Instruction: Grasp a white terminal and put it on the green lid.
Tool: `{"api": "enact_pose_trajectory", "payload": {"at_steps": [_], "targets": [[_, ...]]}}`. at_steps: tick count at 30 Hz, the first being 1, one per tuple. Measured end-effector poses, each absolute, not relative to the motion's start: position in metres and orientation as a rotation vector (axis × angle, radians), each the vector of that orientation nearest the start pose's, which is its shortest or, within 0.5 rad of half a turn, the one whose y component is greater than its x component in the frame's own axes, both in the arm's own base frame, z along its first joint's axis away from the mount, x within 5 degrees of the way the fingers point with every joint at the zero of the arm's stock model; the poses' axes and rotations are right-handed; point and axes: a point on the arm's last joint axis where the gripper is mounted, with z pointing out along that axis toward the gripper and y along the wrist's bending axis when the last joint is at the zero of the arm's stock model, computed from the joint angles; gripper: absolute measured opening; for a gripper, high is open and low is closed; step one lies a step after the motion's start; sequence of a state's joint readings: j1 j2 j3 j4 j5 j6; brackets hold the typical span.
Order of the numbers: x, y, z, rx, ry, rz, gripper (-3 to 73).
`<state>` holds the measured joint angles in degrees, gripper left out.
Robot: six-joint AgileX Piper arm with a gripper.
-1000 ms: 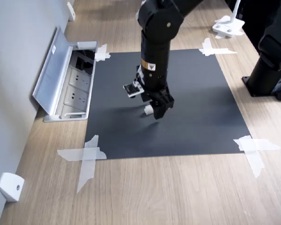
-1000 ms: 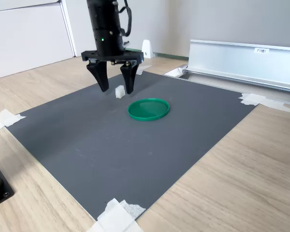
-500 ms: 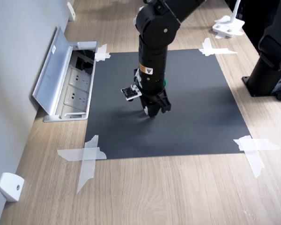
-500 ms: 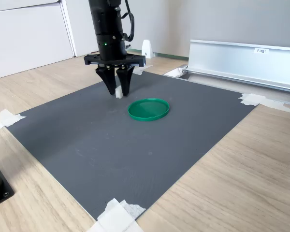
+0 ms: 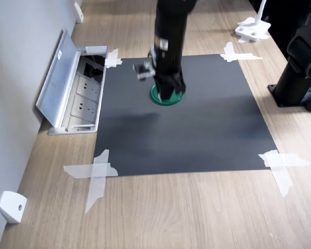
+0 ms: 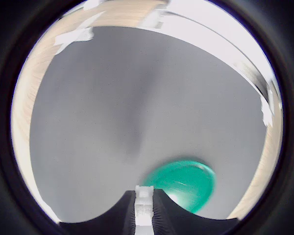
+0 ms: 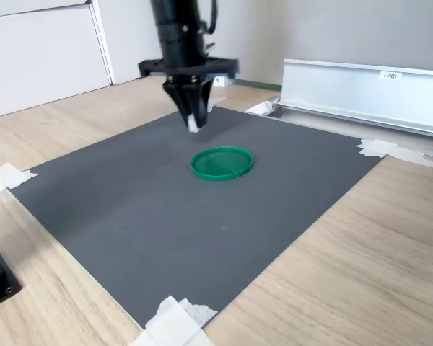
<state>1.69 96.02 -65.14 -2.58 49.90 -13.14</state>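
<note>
My gripper (image 7: 193,124) hangs in the air above the dark mat, shut on the white terminal (image 7: 193,125), a tiny white block pinched between the fingertips. In the wrist view the white terminal (image 6: 143,208) shows between the two dark fingers, with the green lid (image 6: 183,182) lying just beyond them. The green lid (image 7: 221,162) is a flat round disc on the mat, below and to the second exterior view's right of the gripper. In the first exterior view the arm covers most of the green lid (image 5: 158,99) and hides the terminal.
The dark grey mat (image 7: 173,216) is taped at its corners with white tape (image 5: 96,174). An open floor socket box with a metal flap (image 5: 67,85) lies off the mat at the first exterior view's left. A black base (image 5: 298,78) stands at the first exterior view's right.
The gripper closed on the white terminal on the mat, lifted it, and moved toward the green lid, now hovering near it.
</note>
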Motion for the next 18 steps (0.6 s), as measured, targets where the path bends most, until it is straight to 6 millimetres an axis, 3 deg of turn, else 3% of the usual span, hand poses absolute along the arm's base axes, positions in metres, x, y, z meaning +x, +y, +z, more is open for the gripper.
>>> {"api": "enact_pose_trajectory", "payload": {"at_steps": [4,7,18], "targets": [[0.318,-0.025,0.221,-0.393,2.899,-0.128,7.9],[0.311,-0.035,0.211,-0.399,2.924,-0.132,7.9],[0.304,-0.033,0.185,-0.467,2.896,-0.094,8.0]]}}
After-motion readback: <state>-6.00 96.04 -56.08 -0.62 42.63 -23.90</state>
